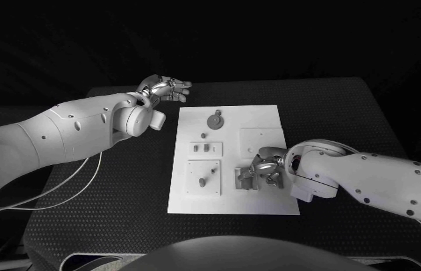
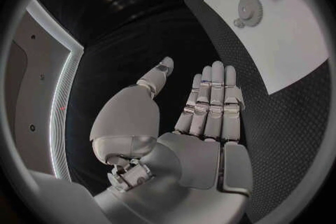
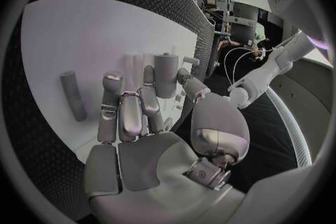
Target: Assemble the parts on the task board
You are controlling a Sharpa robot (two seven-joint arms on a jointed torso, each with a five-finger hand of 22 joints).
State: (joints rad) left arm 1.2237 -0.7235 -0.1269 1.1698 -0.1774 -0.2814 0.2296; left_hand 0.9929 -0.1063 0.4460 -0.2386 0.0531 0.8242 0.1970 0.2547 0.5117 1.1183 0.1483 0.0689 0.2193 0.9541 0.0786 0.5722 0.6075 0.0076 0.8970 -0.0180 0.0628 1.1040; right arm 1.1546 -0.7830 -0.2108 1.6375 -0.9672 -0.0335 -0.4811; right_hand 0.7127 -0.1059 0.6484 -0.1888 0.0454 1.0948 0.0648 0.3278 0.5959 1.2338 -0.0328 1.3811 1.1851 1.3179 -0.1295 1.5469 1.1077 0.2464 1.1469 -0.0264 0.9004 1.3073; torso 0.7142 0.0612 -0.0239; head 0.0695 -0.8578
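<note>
The white task board (image 1: 230, 195) lies in the middle of the black table. A grey gear (image 1: 216, 120) sits near its far edge, also in the left wrist view as a gear (image 2: 250, 9). My right hand (image 1: 265, 168) is low over the board's right side, at a grey block (image 1: 244, 178). In the right wrist view that hand (image 3: 140, 117) pinches an upright grey cylindrical part (image 3: 166, 74) between thumb and a finger. A grey peg (image 3: 72, 95) lies on the board beside it. My left hand (image 1: 164, 89) hovers off the board's far left corner, fingers straight and empty (image 2: 210, 106).
Raised white plates with small pegs sit on the board (image 1: 206, 149) (image 1: 204, 176), and a blank square plate (image 1: 261, 138) is behind the right hand. Cables (image 1: 61, 189) hang under the left arm. Black table (image 1: 114, 216) surrounds the board.
</note>
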